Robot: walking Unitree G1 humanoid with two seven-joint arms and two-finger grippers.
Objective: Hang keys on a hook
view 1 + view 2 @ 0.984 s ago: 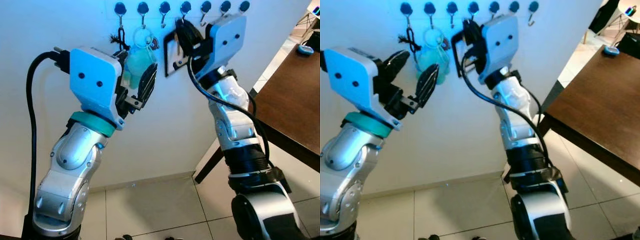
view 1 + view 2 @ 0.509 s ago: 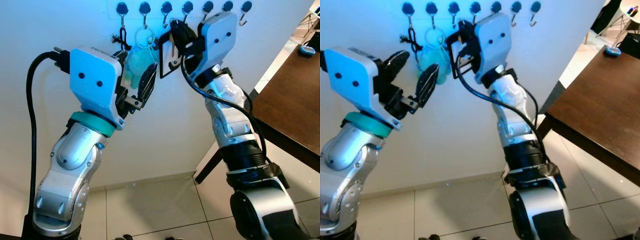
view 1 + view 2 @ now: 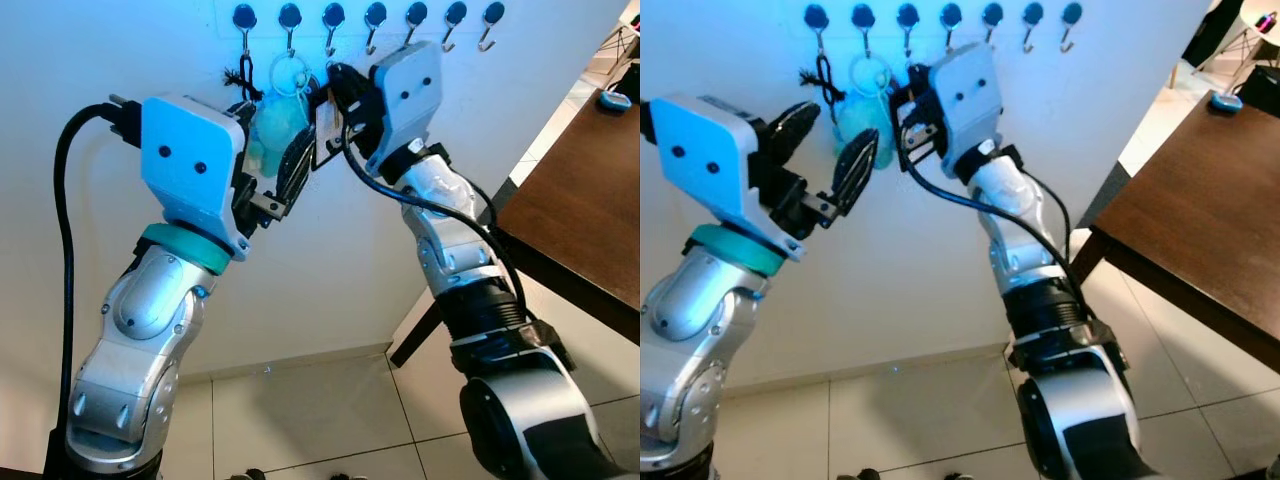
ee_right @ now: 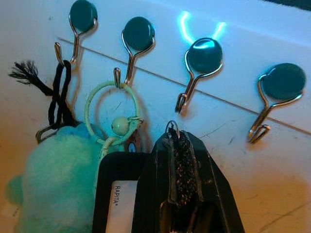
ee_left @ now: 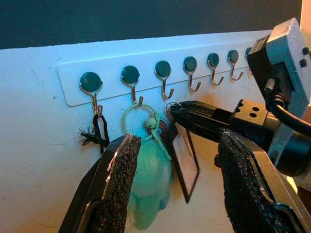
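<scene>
A white hook rack (image 5: 146, 65) with several dark-capped hooks is fixed to the wall. My right gripper (image 4: 177, 141) is shut on a black key tag (image 4: 114, 194) with a white insert. The tag's small metal ring (image 4: 172, 127) pokes out at the fingertips, just below the tip of the third hook (image 4: 199, 63). A teal plush keychain (image 5: 150, 189) hangs by its ring (image 5: 138, 119) from the second hook (image 5: 130, 77). My left gripper (image 3: 825, 140) is open in front of the plush, holding nothing, with the tag (image 3: 325, 130) close beside its fingers.
A black cord loop (image 3: 240, 75) hangs on the first hook. Hooks to the right of the third are bare. A dark wooden table (image 3: 590, 200) stands to the right with a small blue thing (image 3: 612, 98) on it. Tiled floor (image 3: 330, 410) lies below.
My right gripper has carried the black tag slightly leftward and down, from below the third and fourth hooks to under the third, next to the plush. The left arm has stayed still.
</scene>
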